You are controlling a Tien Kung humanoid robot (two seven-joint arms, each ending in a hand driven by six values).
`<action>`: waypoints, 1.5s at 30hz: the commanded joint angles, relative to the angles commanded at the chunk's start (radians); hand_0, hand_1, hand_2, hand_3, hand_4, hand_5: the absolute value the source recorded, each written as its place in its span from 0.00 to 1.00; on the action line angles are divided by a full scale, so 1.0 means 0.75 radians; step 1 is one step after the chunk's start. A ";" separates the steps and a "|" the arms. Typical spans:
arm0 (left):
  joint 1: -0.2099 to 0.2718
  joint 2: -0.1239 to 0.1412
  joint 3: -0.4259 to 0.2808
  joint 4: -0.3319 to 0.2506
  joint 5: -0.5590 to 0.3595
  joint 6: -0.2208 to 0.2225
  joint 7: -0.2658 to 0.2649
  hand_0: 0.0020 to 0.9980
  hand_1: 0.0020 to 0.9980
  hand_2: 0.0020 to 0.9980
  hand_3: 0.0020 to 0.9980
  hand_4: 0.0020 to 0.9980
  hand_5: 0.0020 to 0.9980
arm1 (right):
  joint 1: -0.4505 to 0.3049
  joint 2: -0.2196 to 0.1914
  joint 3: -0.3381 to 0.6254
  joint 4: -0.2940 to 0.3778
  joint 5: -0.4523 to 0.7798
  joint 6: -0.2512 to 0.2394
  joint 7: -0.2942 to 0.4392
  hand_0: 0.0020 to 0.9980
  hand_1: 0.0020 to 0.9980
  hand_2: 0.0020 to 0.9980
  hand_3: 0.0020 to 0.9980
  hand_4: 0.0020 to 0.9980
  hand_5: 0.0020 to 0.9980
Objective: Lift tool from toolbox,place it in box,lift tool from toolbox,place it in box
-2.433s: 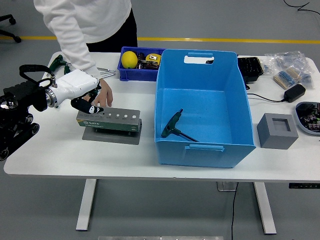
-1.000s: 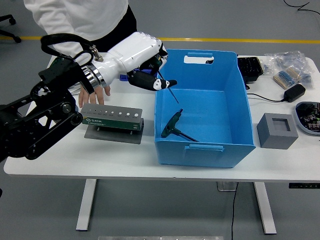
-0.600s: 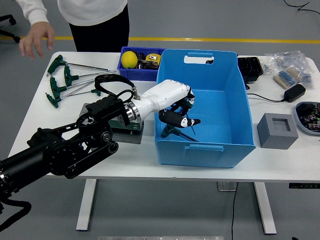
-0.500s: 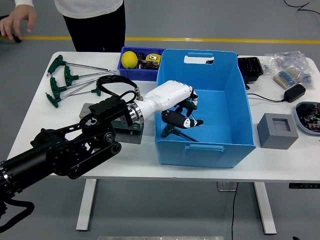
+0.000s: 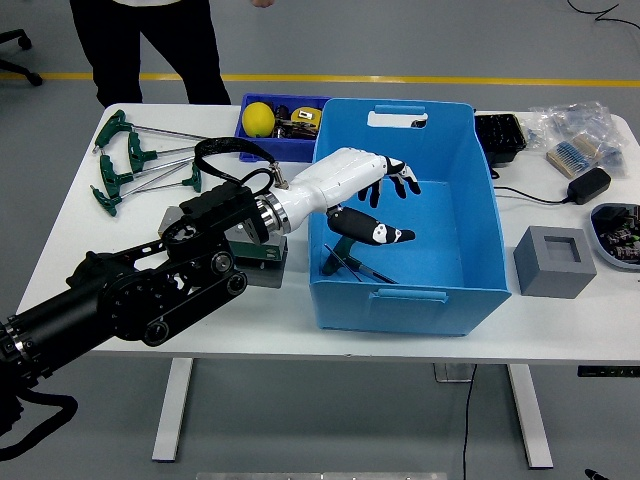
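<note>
You see a grey floor (image 5: 420, 40) crossed by a yellow line (image 5: 450, 80) beyond the white table (image 5: 560, 330), and a chair base (image 5: 15, 45) at far left.

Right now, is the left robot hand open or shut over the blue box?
Open. The left robot hand has its fingers spread and holds nothing, above the blue box; T-handle tools lie on the box floor beneath it.

One large blue plastic box (image 5: 400, 290), one small blue bin (image 5: 262, 147), one yellow ball (image 5: 259, 118), one grey square block (image 5: 555, 262), several green-handled T-wrenches (image 5: 125, 165) on the white table (image 5: 560, 325).
</note>
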 joint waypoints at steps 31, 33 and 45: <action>0.741 0.112 -1.051 -0.441 -1.144 -0.174 0.191 0.79 0.78 0.86 0.77 0.96 0.84 | -0.032 0.028 -0.049 -0.018 0.104 -0.003 0.029 0.70 0.69 0.73 0.60 0.83 0.72; 0.819 0.075 -1.090 -0.444 -1.129 -0.182 0.189 0.79 0.78 0.86 0.77 0.96 0.84 | -0.034 0.033 -0.052 -0.019 0.107 -0.003 0.030 0.70 0.69 0.73 0.60 0.83 0.72; 0.970 0.049 -1.098 -0.464 -1.166 -0.169 0.086 0.84 0.83 0.88 0.77 0.97 0.89 | -0.044 0.046 -0.064 -0.025 0.125 -0.003 0.037 0.70 0.69 0.74 0.60 0.83 0.72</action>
